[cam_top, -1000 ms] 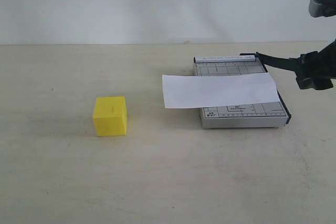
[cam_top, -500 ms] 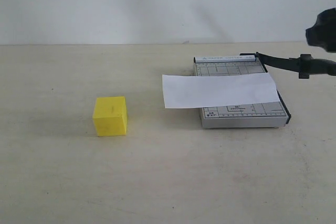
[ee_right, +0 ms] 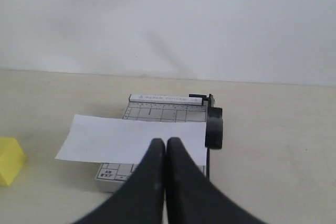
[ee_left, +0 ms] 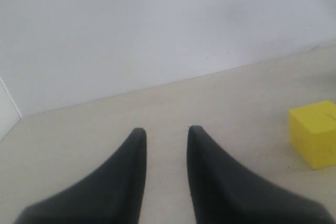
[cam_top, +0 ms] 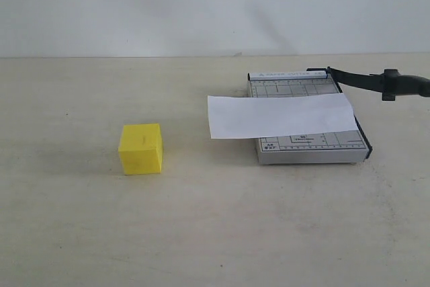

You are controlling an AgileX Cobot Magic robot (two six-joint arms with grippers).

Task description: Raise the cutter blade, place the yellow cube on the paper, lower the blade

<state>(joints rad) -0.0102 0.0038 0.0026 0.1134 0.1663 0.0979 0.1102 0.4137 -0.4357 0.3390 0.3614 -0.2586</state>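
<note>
Paper (cam_top: 281, 115), a white strip, lies across the grey gridded board (cam_top: 316, 149); long black cutter blade (cam_top: 366, 81) lifted; bright yellow cube (cam_top: 141, 148) well apart on the tabletop (cam_top: 201, 233). Left fingers (ee_left: 126, 177) spread, right fingers (ee_right: 184, 187) pressed together.

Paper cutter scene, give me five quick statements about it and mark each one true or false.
1. The yellow cube sits on the paper. False: it stands on the table, well apart from the paper.
2. The paper lies across the cutter board and overhangs the side nearer the cube. True.
3. The cutter blade lies flat on the paper. False: it is raised, clear of the board.
4. The right gripper is shut and holds nothing. True.
5. The left gripper grips the cube. False: its jaws stand apart with nothing between them, and the cube is off to one side.
</note>
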